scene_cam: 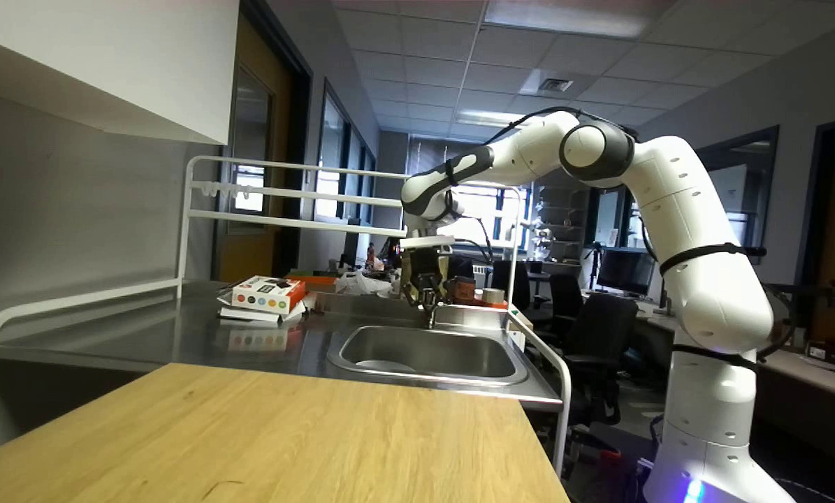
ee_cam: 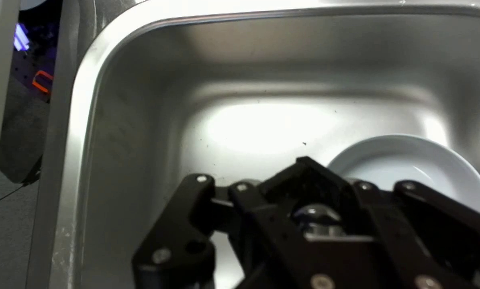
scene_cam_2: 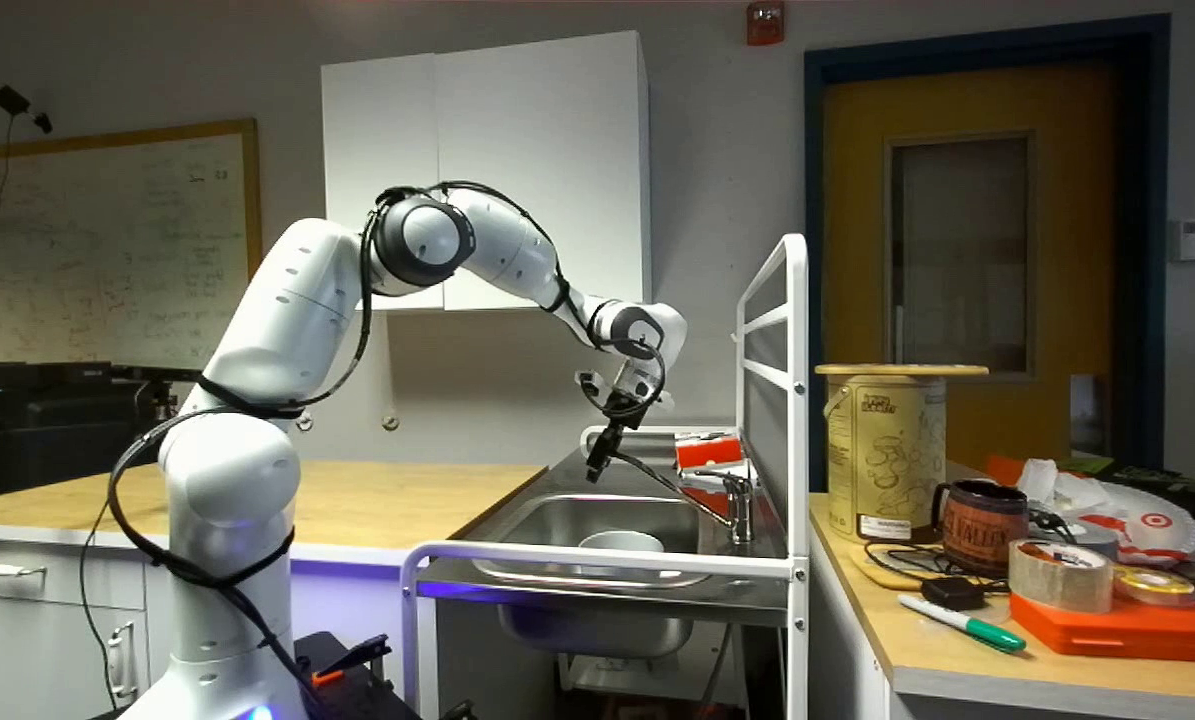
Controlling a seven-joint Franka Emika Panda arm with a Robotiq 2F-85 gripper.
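Observation:
My gripper (ee_cam: 304, 160) is shut, its fingertips meeting in a point. In the hollow behind them sits a rounded chrome part of the faucet spout (ee_cam: 316, 214), with the fingers closed around it; the exact contact is hidden. In an exterior view the thin spout rises from the faucet body (scene_cam_2: 741, 515) to the gripper (scene_cam_2: 595, 470), which tilts down over the sink. Seen elsewhere, the gripper (scene_cam: 427, 306) is above the sink's back edge. A white dish (ee_cam: 404, 168) lies in the steel sink (ee_cam: 85, 92), below and apart from the fingers.
White rails (scene_cam_2: 797, 300) frame the sink counter on two sides. An opened red-and-white box (scene_cam: 267, 293) stands beside the sink. A wooden tabletop (scene_cam: 305, 433) adjoins it. Past the rail are a yellow tin (scene_cam_2: 887, 450), a mug (scene_cam_2: 985, 525), tape (scene_cam_2: 1062, 578) and a marker (scene_cam_2: 957, 618).

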